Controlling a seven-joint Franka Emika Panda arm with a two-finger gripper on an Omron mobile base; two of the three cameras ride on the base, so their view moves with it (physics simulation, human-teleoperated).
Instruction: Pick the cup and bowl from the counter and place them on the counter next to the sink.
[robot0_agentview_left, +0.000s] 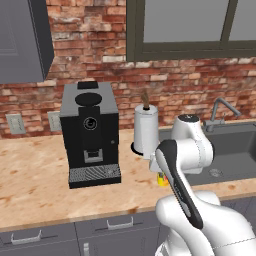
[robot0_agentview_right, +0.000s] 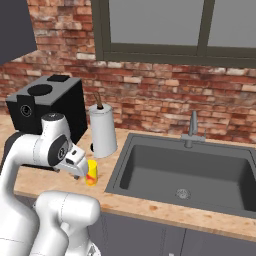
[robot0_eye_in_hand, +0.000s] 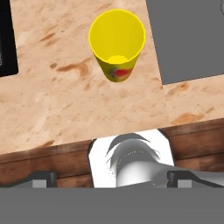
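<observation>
The small yellow cup (robot0_eye_in_hand: 117, 43) stands upright on the tan wood-grain counter (robot0_eye_in_hand: 57, 100), just left of the dark sink (robot0_eye_in_hand: 188, 39) and near the front edge. A red mark shows on its side. My gripper (robot0_eye_in_hand: 111, 178) hovers above and in front of the cup, jaws wide open with nothing between them. From the base, the cup (robot0_agentview_right: 91, 172) (robot0_agentview_left: 162, 180) peeks out beside my hand, close to the sink (robot0_agentview_right: 190, 170) corner. The bowl is out of view.
A black coffee machine (robot0_agentview_left: 90, 135) stands on the counter (robot0_agentview_left: 35, 185) left of the cup. A white paper towel roll (robot0_agentview_left: 146, 130) stands behind it. The bent grey tap (robot0_agentview_right: 192, 127) rises at the sink's back rim. A brick wall runs behind.
</observation>
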